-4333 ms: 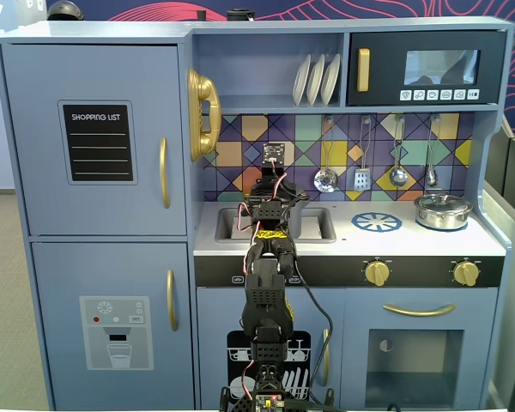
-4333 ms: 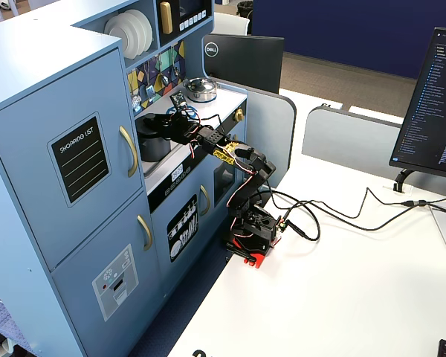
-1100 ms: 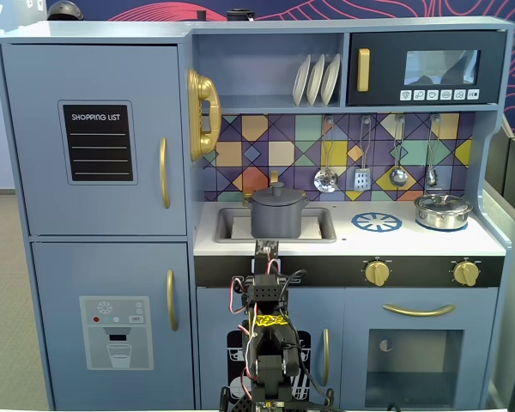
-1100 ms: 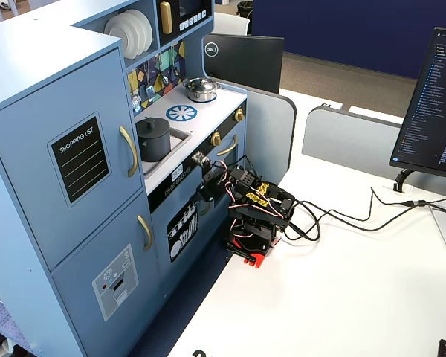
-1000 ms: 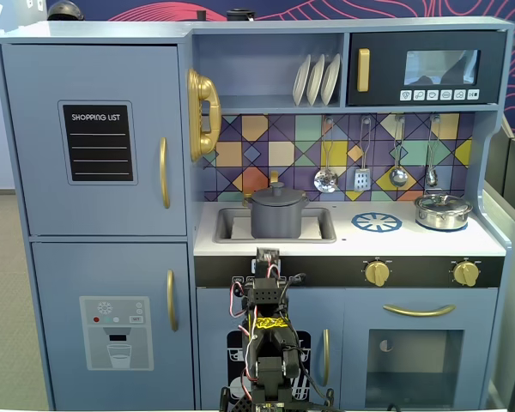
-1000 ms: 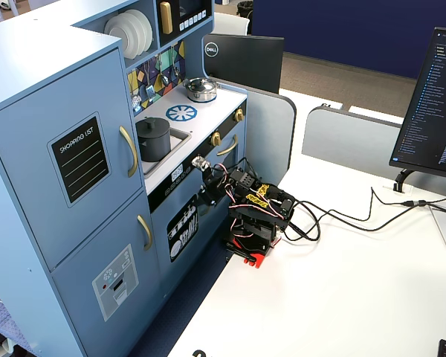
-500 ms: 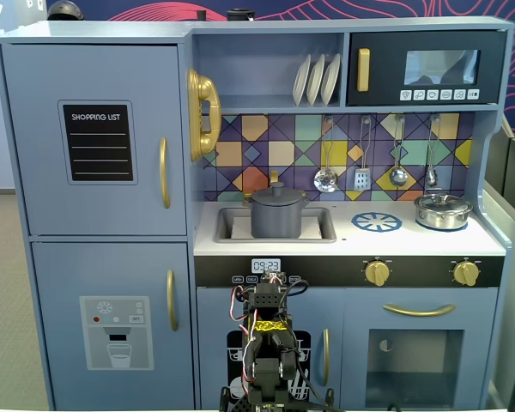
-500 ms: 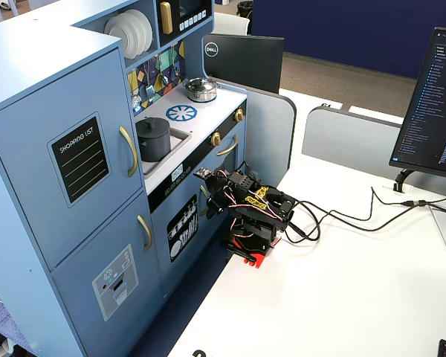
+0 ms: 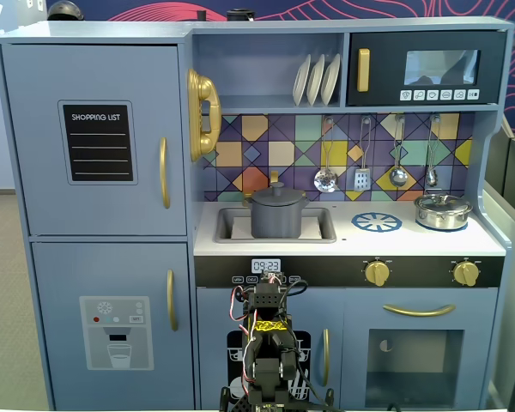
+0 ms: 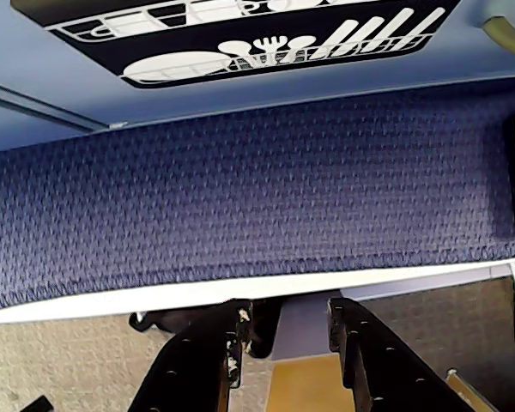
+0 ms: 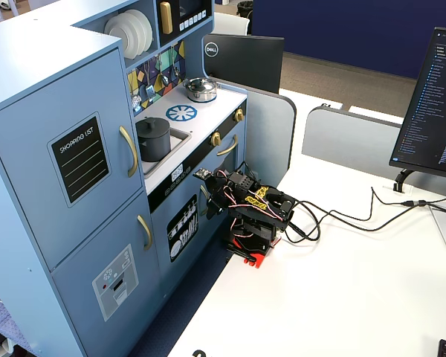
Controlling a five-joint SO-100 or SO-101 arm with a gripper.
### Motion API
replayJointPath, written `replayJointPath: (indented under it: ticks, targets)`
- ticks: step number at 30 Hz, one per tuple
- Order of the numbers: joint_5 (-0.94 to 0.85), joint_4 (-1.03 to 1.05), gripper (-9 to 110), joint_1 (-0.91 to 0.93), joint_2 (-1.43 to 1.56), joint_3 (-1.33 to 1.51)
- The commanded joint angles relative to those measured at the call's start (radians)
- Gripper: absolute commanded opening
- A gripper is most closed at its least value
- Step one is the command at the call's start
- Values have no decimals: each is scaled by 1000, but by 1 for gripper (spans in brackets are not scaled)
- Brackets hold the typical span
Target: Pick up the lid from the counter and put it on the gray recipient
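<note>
Fingers [image 10: 227,360] (parted, empty) above blue carpet [image 10: 266,197].

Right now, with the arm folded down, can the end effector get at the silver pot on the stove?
Probably not as it stands. The end effector sits low, open and empty, facing the floor below the counter. The silver pot stands far right on the counter; nothing blocks it, but the arm must unfold first.

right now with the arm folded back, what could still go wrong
Little, it seems. The lid sits on the gray pot, but whether it is fully seated is hard to tell, so a bump to the kitchen might shift it. The open, empty claw hangs over the table edge close to the cabinet front; its next swing could clip that.
</note>
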Motion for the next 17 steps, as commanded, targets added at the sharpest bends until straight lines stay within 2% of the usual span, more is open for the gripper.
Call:
replayJointPath:
  ticks: [1,17]
  targets:
    - [-3,183,2,3,-3,-2]
    - [-3,183,6,3,-3,-2]
